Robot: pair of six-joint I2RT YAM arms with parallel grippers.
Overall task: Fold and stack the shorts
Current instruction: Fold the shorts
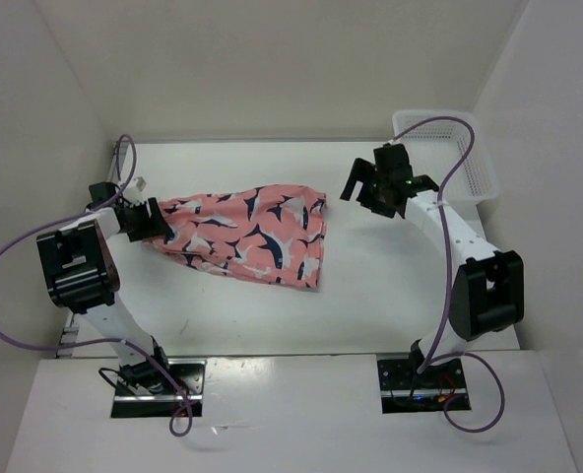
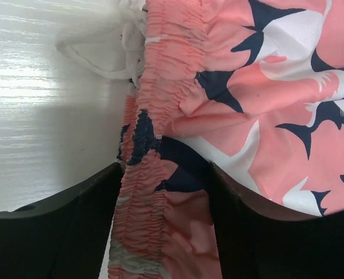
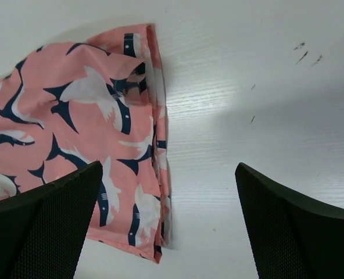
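Note:
The salmon-pink shorts [image 1: 252, 235] with navy-and-white sharks lie on the white table, folded over, waist to the left and leg hems to the right. My left gripper [image 1: 152, 221] is closing on the shorts' gathered waistband [image 2: 160, 192]; the white drawstring [image 2: 111, 49] trails off beside it. My right gripper [image 1: 370, 189] is open and empty, held above the table just right of the shorts' hem edge [image 3: 157, 174]. In the right wrist view the shorts [image 3: 73, 133] fill the left half.
A white mesh basket [image 1: 461, 158] stands at the back right corner. White walls close in the table on the left, back and right. A few small dark marks [image 3: 307, 56] show on the tabletop right of the shorts.

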